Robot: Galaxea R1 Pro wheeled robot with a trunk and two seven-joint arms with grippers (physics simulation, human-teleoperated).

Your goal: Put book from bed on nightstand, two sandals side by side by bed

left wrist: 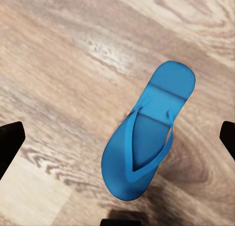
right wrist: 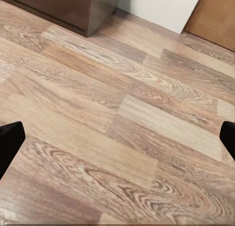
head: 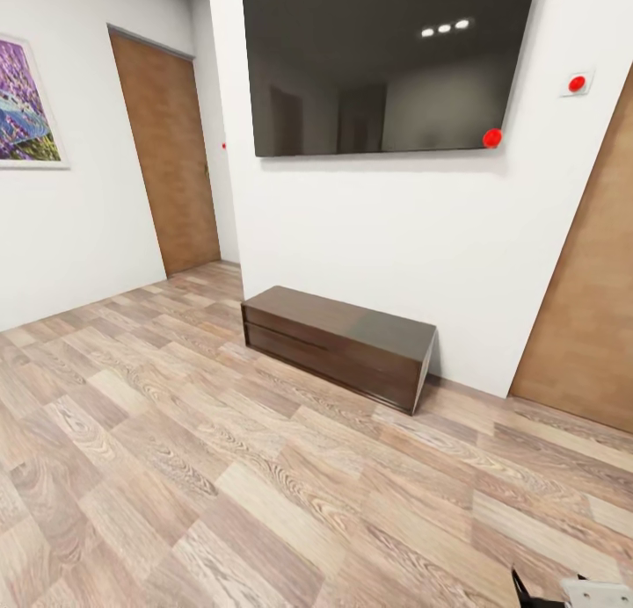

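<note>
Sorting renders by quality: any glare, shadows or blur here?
Head view: ceiling lights mirrored in the dark wall screen, walls lean from wide-angle distortion. Left wrist view: sandal sharp, floor slightly soft, dark shadow below it. Right wrist view: pale glare on the floor at lower left.

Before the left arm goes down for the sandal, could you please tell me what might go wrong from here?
1. The bright blue flip-flop sandal lies flat on the wood-plank floor and at an angle between the open left pincer fingertips, so closing may push it aside rather than grip it.
2. The head view faces the long dark brown bench and wall-mounted black screen, so the approach probably relies on the wrist view.
</note>
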